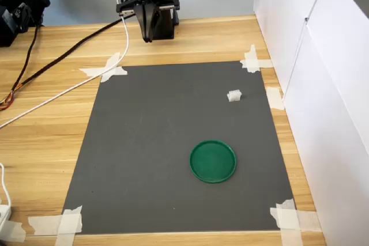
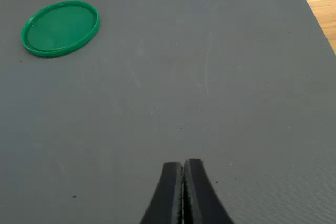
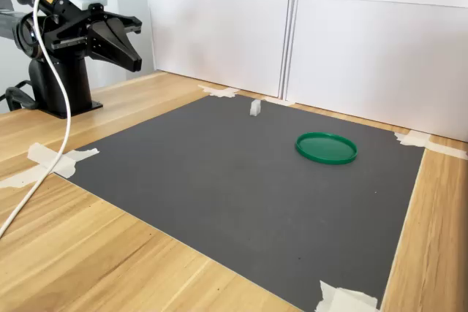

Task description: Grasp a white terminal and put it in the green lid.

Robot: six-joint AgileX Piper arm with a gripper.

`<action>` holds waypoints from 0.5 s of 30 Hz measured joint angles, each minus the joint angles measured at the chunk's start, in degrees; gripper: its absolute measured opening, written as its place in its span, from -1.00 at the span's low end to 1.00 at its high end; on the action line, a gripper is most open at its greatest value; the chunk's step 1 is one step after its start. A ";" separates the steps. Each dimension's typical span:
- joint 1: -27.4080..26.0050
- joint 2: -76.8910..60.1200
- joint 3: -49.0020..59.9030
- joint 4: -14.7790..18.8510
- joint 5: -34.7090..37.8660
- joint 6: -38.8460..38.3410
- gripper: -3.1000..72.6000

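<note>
Gripper [image 1: 148,37] parked high at the mat's far edge, jaws pressed together, nothing held.

White terminal [image 1: 234,95] sits on the grey mat [image 1: 144,159], well apart from the green lid [image 1: 213,161]; best to open first, then descend squarely over that tiny block.

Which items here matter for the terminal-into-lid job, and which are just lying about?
Job:
white terminal, loose on the mat
green lid, nothing in it
gripper, fingers closed, holding nothing

Lying about:
grey mat
tape patches
white cable
white panels
</note>
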 joint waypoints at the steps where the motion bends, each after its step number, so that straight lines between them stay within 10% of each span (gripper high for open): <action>1: 0.00 0.00 0.00 0.00 0.00 0.00 -0.98; 15: 0.00 0.00 -0.07 0.00 0.08 -0.71 -0.98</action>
